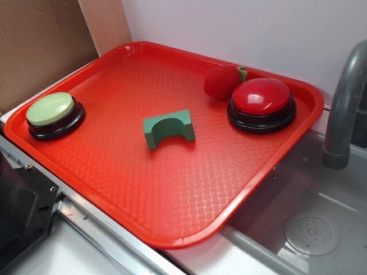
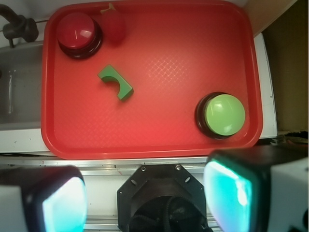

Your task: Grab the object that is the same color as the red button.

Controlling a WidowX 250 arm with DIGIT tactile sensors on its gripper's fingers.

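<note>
The red toy fruit (image 2: 114, 25) lies at the far edge of the red tray (image 2: 159, 140), well apart from the claw (image 2: 145, 198), which hangs released over the counter (image 2: 120, 163) just outside the tray's near rim; its 2 fingers (image 2: 236, 193) stand wide apart at the bottom of the wrist view, holding nothing. In the exterior view the fruit (image 1: 222, 82) sits in the tray's back corner, touching or just beside the red button (image 1: 262, 104), with its small green stem piece pointing toward the tray rim. The green arch block (image 2: 116, 81) rests near the tray's middle, between the claw and the fruit, lying on its side with the hollow facing the near rim in the exterior view. The pale green button (image 2: 223, 115) stands on the opposite side of the tray, nearer the claw and well apart from the fruit. A grey faucet (image 1: 344, 109) rises over the metal sink (image 1: 298, 229) beside the tray, on the red button's side. Count: 1 fruit, 1 red button, 1 green button, 1 arch block, 1 tray.
</note>
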